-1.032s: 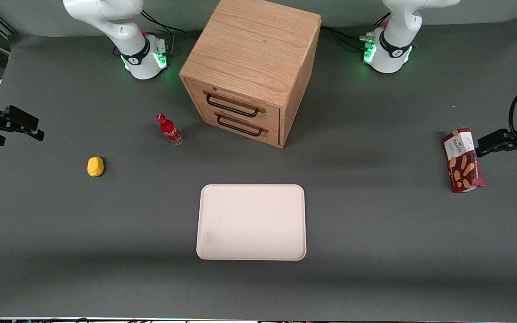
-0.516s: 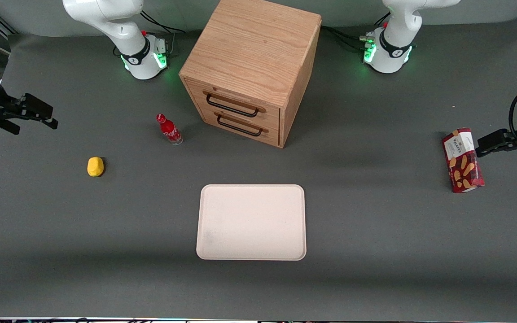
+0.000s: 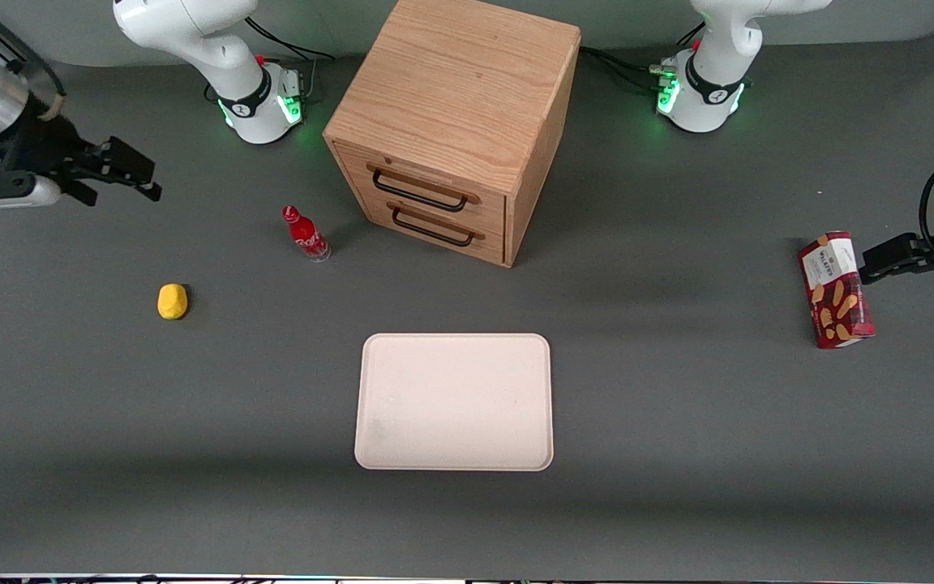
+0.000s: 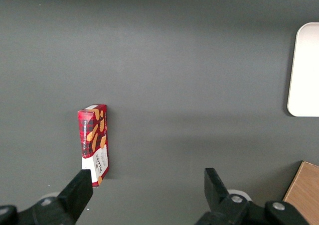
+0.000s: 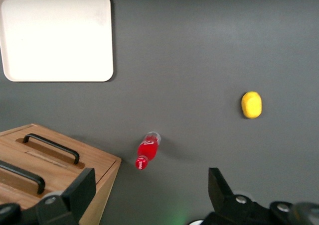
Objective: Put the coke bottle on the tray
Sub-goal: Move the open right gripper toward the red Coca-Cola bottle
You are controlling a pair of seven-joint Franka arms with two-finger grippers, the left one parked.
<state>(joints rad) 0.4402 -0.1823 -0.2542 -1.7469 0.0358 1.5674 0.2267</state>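
1. Front view: the gripper [image 3: 143, 178] hangs in the air toward the working arm's end of the table, empty, with its fingers spread. The coke bottle [image 3: 306, 234] stands upright on the table [image 3: 678, 405] in front of the wooden drawer cabinet [image 3: 451, 122], just beside its drawer corner, well apart from the gripper. The tray [image 3: 455, 401] lies bare, nearer to the front camera than the bottle. A yellow lump [image 3: 173, 301] sits between the gripper's end of the table and the tray; a red snack box [image 3: 834, 289] stands toward the parked arm's end.

2. Left wrist view: only the snack box [image 4: 93, 144], one rim corner of the tray [image 4: 301, 75] and a corner of the cabinet show; no bottle here.

3. Right wrist view: the two fingers [image 5: 82, 190] frame open table, jaws apart, nothing between them. The bottle [image 5: 148, 150] stands close to the cabinet [image 5: 55, 165], not yet between the fingers. Tray [image 5: 57, 36] and yellow lump [image 5: 251, 104] both in sight.

4. Judgement: step in hand is the approach, grasp not begun. Next move calls for closing in on the bottle and descending with the fingers straddling its body, keeping clear of the cabinet corner; the slim bottle could tip if nudged.
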